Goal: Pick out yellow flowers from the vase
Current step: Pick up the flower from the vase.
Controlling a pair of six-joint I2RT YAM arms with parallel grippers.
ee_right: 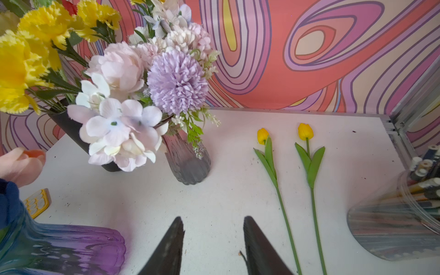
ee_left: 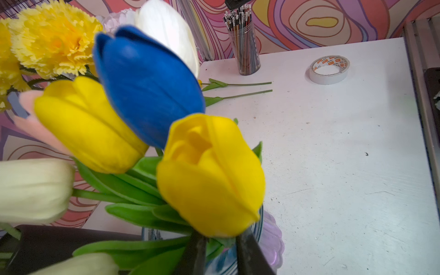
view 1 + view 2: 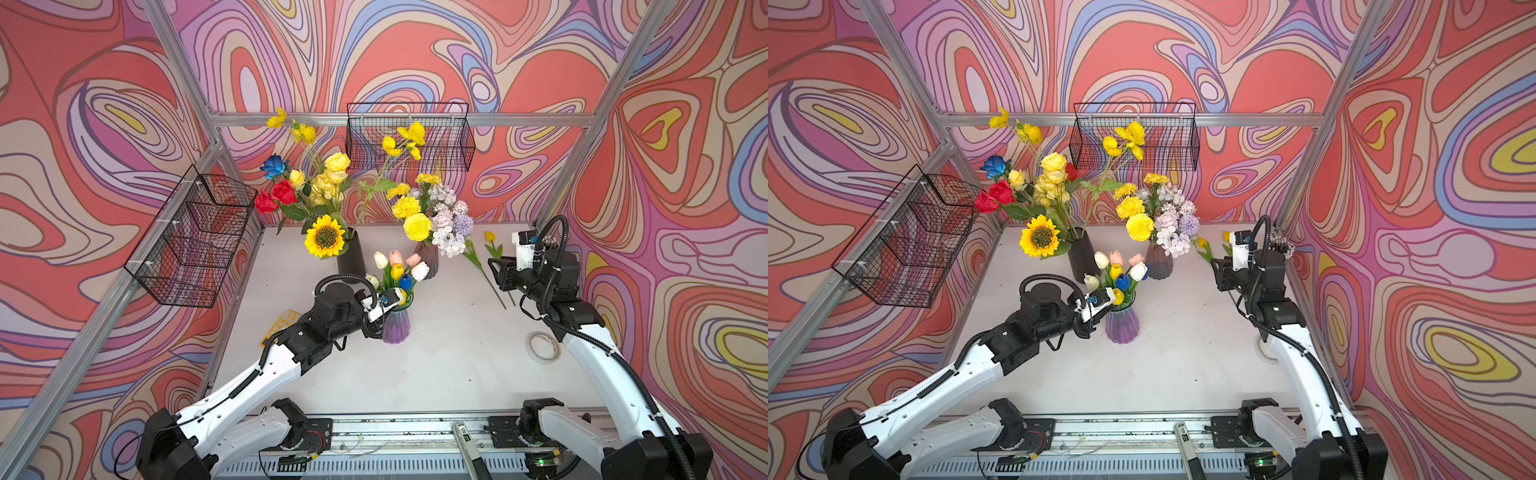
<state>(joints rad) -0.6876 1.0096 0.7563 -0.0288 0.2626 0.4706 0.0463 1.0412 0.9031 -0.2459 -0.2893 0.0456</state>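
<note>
- Left pincer: jaws a narrow gap apart, one on each side of the stem right under the target yellow tulip. No clamp visible yet.
- It sits high on the stem, below the bloom. Likely so the petals don't get crushed and the pull runs straight up the stem.
- The target sits in the purple vase, mid-counter, nearer than the other two vases. It's the lowest bloom on the near edge of the bunch, so probably the easiest reach.
- A second yellow tulip is in the same vase, tucked against the blue tulip among white and pink ones. More crowded, so a worse first pick.
- Right pincer: jaws part open, empty, hovering over bare counter on the right. My guess is it's parked clear of the left arm.
- Loose tulip A and loose tulip B lie flat at far right, stems roughly parallel, not touching. Looks like the drop zone, clear of the vases.
- Left to do, as I judge it: marigolds in the grey vase, plus the sunflower and other yellow blooms in the black vase.
- Risk: leaves snag their neighbours and the vase drags or tips.
</note>
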